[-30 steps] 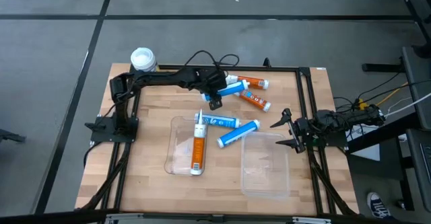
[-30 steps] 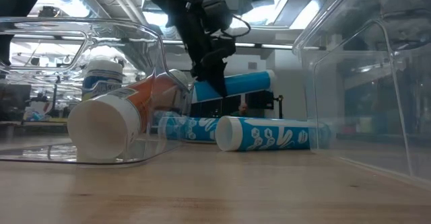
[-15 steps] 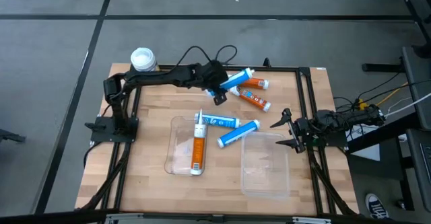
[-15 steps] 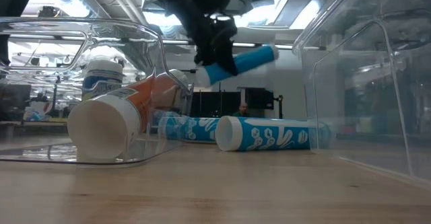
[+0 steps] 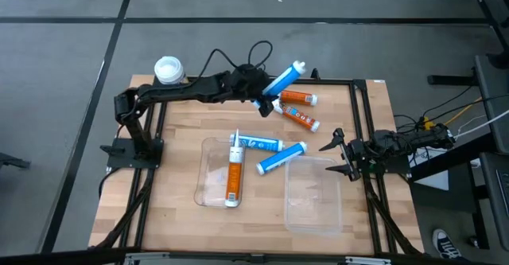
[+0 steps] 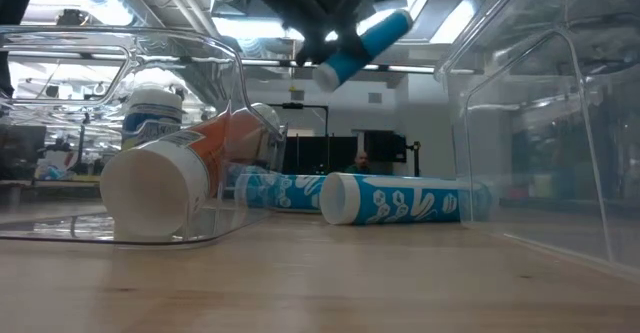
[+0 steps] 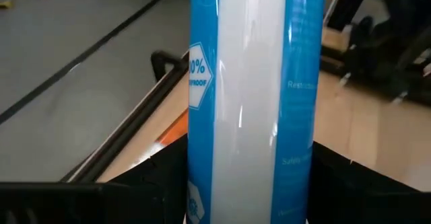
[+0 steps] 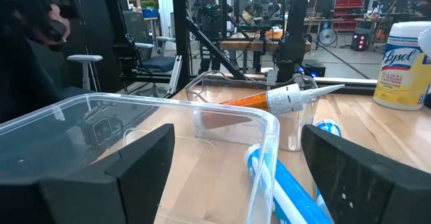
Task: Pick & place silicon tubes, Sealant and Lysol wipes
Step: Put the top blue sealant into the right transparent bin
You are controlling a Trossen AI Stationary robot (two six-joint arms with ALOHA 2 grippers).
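Above table's far edge | left tool (image 5: pixel 262 99) clamps blue tube (image 5: pixel 283 79) | fingertips hidden

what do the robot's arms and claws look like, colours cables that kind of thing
Both arms are dark, near black, slim and jointed. A looping black cable arches over the left claw. The right claw has two pointed dark fingers, with thin cables trailing behind its arm.

Bright overhead light, glare, blurred foreground
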